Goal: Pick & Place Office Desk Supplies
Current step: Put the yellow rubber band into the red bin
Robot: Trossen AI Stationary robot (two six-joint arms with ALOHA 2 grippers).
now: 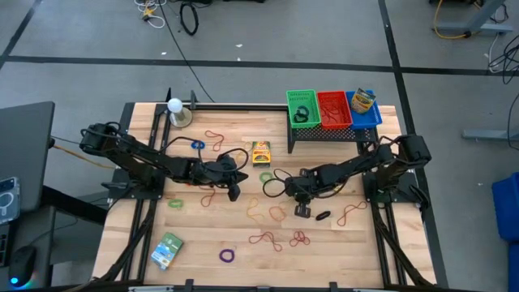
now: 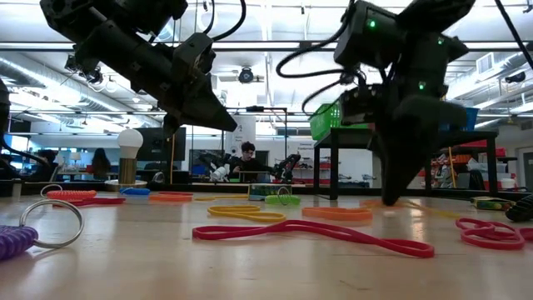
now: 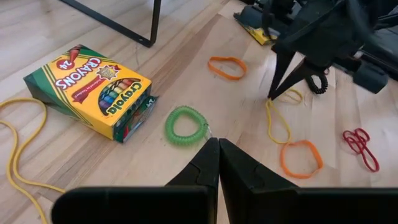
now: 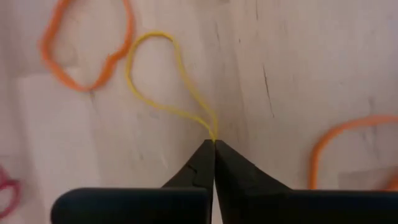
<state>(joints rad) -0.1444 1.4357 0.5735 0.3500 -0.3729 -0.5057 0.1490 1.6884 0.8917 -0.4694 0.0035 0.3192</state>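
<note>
Plainly the step in hand is a pick: the right gripper [image 4: 214, 142] is down at the counter [image 1: 349, 243] with its fingers pinched together on one end of a thin yellow rubber band [image 4: 163, 81], the rest of the loop lying flat on the wood ahead of the tips. The next move, as I judge it, calls for a straight lift so the band comes off the wood without slipping from so slight a pinch, then a carry toward the green [image 1: 302, 107], red [image 1: 333, 108] and blue [image 1: 365, 109] bins on the black rack [image 1: 328, 134] beyond; which bin is meant I cannot tell. Just beside the held band, to either side of the fingers, lie orange bands [image 4: 87, 53], close but not visibly tangled with it, so a lift should not drag them, though that is worth watching. The left gripper [image 3: 218, 144] hangs above the counter, fingers together and holding nothing, with a green coiled ring [image 3: 185, 125] just ahead of its tips and the yellow crayon box [image 3: 90, 87] off to one side. Red bands [image 3: 359, 146], a purple ring [image 1: 226, 255] and a green-blue packet [image 1: 167, 249] lie well apart from both grippers. A white ball on a metal base [image 1: 176, 109] stands at the far edge.
</note>
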